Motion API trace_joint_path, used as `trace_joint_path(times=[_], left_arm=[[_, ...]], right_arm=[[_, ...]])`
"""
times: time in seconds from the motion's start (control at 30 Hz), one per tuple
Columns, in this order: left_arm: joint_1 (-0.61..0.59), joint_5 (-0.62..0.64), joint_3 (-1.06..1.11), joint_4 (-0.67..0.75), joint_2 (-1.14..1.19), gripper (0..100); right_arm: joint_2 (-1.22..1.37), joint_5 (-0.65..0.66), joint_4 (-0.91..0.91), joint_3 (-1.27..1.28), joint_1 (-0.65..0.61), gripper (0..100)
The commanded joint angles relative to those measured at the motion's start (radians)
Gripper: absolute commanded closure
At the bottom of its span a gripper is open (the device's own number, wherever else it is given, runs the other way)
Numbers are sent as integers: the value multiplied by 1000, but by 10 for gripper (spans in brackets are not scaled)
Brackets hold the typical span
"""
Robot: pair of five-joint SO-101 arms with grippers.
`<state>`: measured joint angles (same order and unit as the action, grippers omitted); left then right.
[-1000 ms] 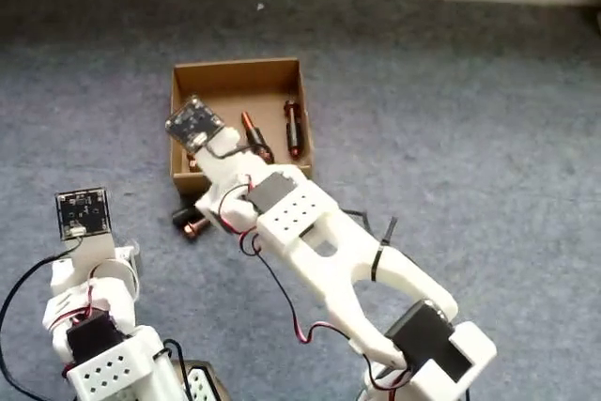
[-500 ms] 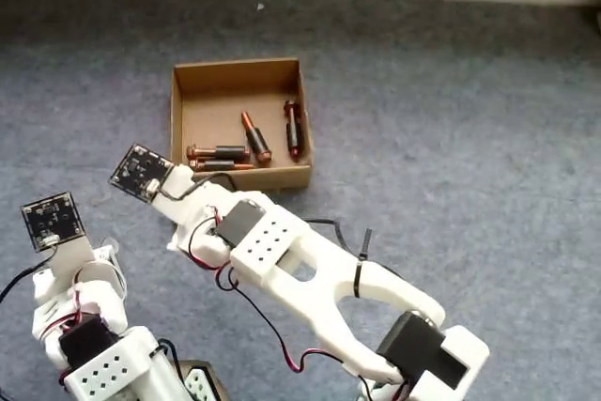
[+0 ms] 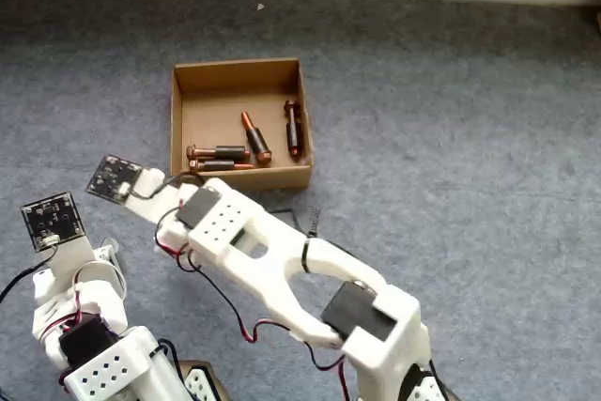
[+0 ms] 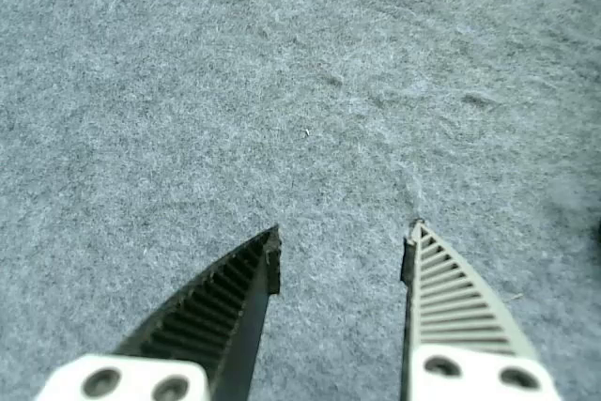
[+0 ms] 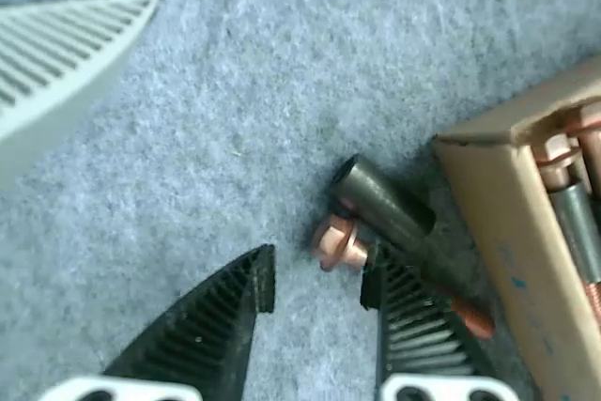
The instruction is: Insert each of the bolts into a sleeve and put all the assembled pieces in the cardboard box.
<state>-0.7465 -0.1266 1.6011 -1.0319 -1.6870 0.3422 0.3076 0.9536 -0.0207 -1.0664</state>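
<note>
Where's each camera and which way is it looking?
High view: fixed overhead, looking down at carpet, the cardboard box, left arm and right arm.
Left wrist view: on the left wrist, facing carpet past the open left end effector.
Right wrist view: on the right wrist, facing a bolt, a sleeve and the box corner past the open right end effector.
Shared: high and right wrist views both show the box.

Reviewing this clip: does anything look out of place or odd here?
Yes. One bolt and one sleeve lie side by side on the carpet just outside the cardboard box, the bolt not inserted, while four assembled pieces lie inside the box. The right gripper, open, is over the loose pair.
</note>
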Motion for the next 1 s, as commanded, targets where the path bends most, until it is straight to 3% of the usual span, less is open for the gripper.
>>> trace_joint_path(times=[0.0, 0.3, 0.47, 0.8, 0.97], left_arm=[[-7, 12, -42, 20, -2, 773], [-5, 12, -41, 20, -2, 773], [-5, 12, -41, 20, -2, 773], [-5, 12, -41, 20, -2, 773], [-5, 12, -39, 20, -2, 773]], right_arm=[[44, 9, 76, -197, -5, 853], [263, 17, 206, -435, 53, 853], [335, 106, 280, -490, 77, 853], [460, 135, 283, -575, 131, 851], [489, 178, 283, -581, 145, 776]])
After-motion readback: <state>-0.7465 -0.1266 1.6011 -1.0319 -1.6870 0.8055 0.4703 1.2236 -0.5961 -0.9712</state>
